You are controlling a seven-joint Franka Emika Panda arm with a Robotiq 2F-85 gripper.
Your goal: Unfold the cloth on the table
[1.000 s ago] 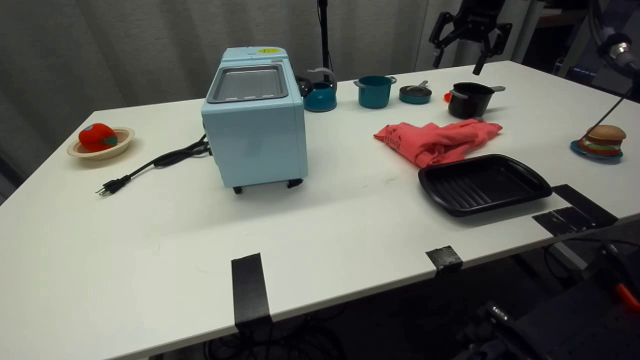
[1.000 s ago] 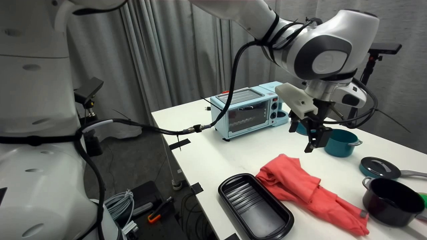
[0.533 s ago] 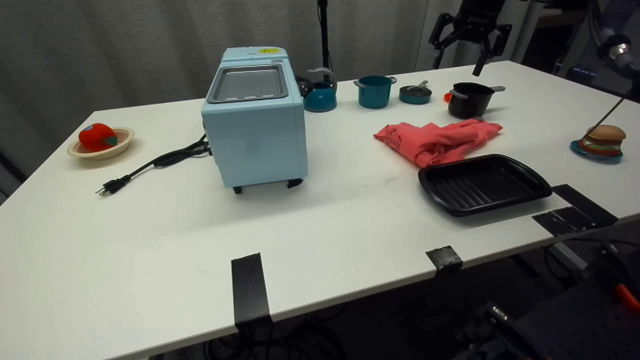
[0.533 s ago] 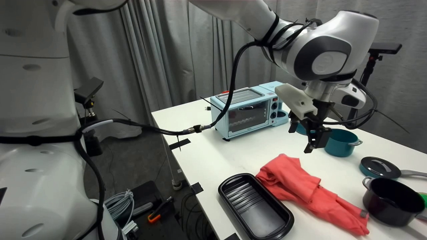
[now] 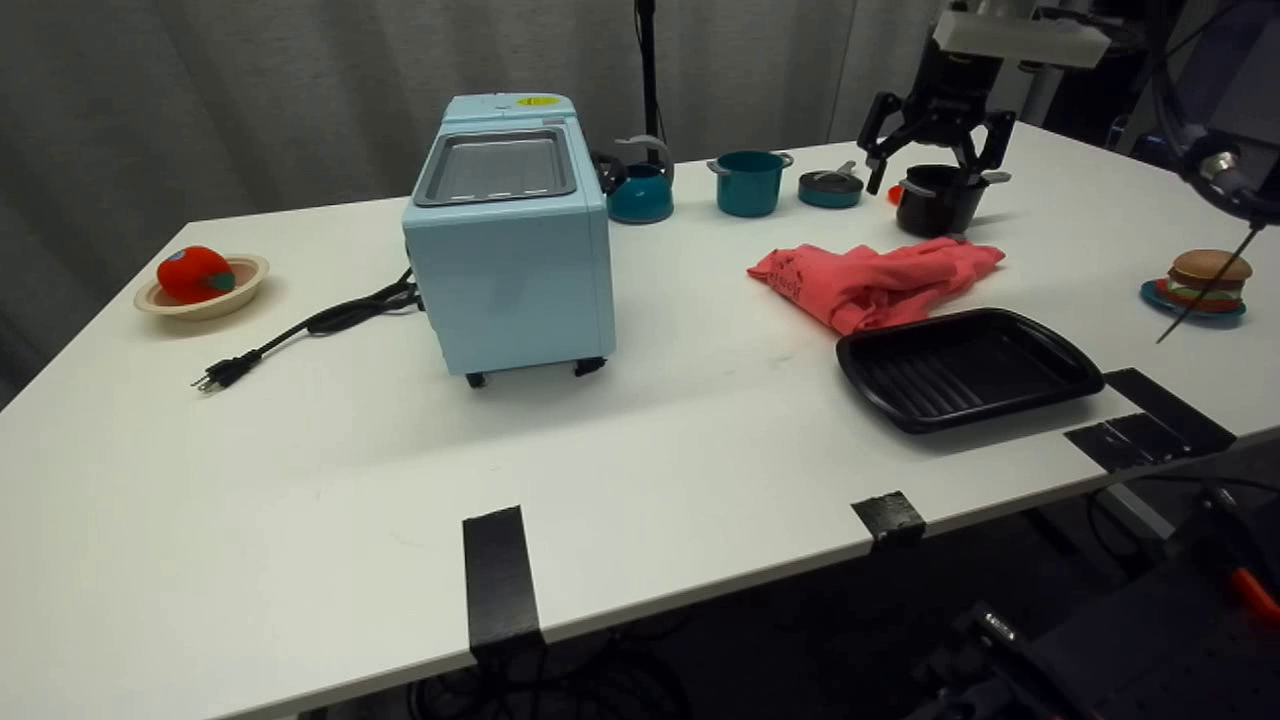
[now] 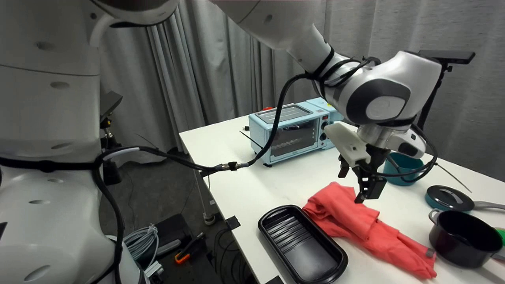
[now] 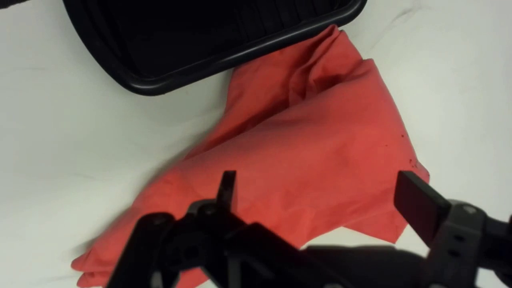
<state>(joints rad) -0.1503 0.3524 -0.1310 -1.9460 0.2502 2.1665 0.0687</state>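
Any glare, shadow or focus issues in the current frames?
Wrist view: the gripper looks blurry, faint shadow lines the left edge of the cloth, glare streaks the black tray; in an exterior view, the space beneath the table is nearly black.

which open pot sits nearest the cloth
The black pot, right by one end of the red cloth; the teal pot stands farther from it.

Robotics lab: Franka arm (image 6: pixel 309 47), gray curtains (image 6: pixel 221 59), taped white table (image 5: pixel 660 490); toaster oven (image 6: pixel 296 140) and black pot (image 6: pixel 457 248) suggest mock kitchen.
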